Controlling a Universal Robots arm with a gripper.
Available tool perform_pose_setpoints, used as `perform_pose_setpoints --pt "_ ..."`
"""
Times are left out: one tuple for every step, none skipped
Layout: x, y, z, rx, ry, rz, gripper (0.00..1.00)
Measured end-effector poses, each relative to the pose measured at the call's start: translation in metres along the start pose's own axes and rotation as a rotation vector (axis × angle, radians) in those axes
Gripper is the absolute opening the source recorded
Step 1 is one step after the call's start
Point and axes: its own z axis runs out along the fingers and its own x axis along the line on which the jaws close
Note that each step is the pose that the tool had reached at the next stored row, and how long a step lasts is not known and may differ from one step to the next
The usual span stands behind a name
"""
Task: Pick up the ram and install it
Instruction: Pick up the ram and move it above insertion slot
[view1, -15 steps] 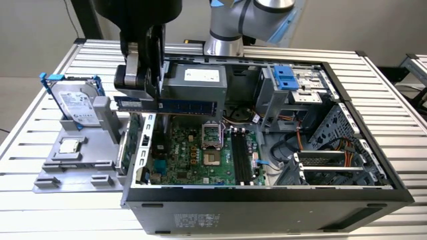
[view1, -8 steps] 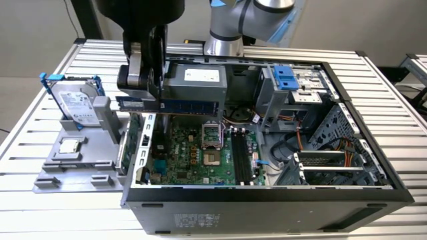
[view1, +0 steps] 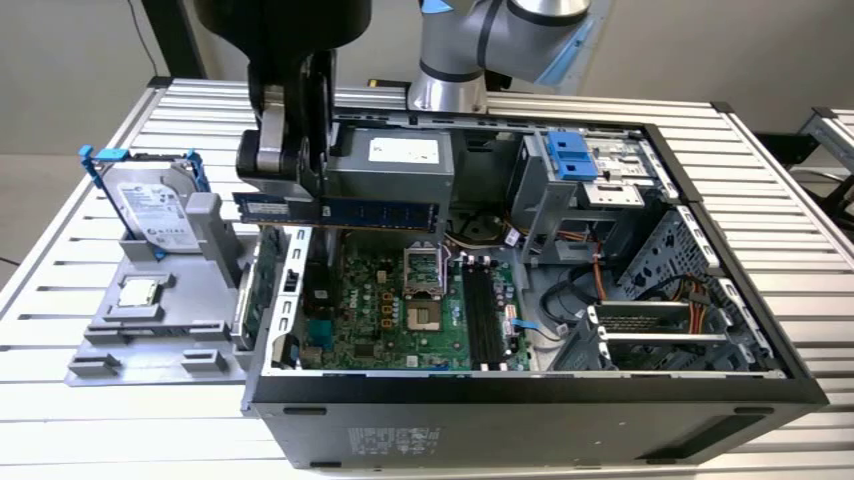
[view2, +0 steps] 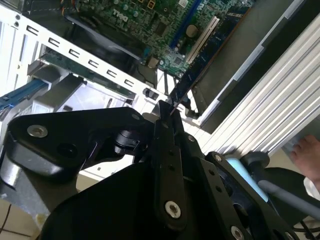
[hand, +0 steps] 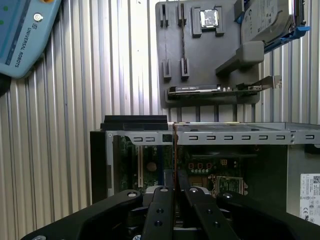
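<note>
The arm reaches down over the open computer case (view1: 534, 388), its gripper (view1: 311, 198) pinching one end of the ram (view1: 374, 212), held level and on edge above the motherboard (view1: 387, 310), with a grey parts holder (view1: 160, 345) and hard drive (view1: 150, 205) beside the case on the worktop (view1: 80, 425).

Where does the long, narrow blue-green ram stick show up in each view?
Exterior view: the blue-green ram stick, level above the open case, one end in the black gripper.
Second wrist view: edge-on, a thin dark strip beyond the gripper.
First wrist view: edge-on, a thin line ahead of the gripper.
Shared landmark: the large green motherboard.
</note>
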Motion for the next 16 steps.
perform_pose_setpoints --pt "0.0000 0.0000 0.0000 -0.0001 0.0001 0.000 0.00" --pt "0.0000 -0.0005 0.0000 0.0000 0.0000 0.000 0.00" --pt "-0.0001 -0.0011 0.0001 0.0000 0.0000 0.000 0.00" --pt "-0.0001 -0.0020 0.0003 -0.0001 0.0001 0.000 0.00" --pt "-0.0001 -0.0029 0.0006 -0.0001 0.0001 0.000 0.00" --pt "-0.0002 -0.0041 0.0009 -0.0001 0.0001 0.000 0.00" --pt "-0.0003 -0.0060 0.0012 -0.0001 0.0001 0.000 0.00" --pt "-0.0003 -0.0083 0.0017 -0.0001 0.0001 0.000 0.00" --pt "-0.0004 -0.0110 0.0022 0.0000 0.0000 0.000 0.00" --pt "-0.0005 -0.0135 0.0028 -0.0001 0.0000 0.002 0.00" --pt "-0.0006 -0.0157 0.0035 0.0000 -0.0001 0.004 0.00" --pt "-0.0007 -0.0178 0.0043 0.0000 -0.0003 0.008 0.00" --pt "-0.0008 -0.0200 0.0050 0.0000 -0.0006 0.011 0.00" --pt "-0.0009 -0.0223 0.0055 0.0000 -0.0007 0.015 0.00" --pt "-0.0010 -0.0247 0.0058 0.0000 -0.0008 0.018 0.00" --pt "-0.0014 -0.0273 0.0062 0.0000 -0.0009 0.020 0.00"
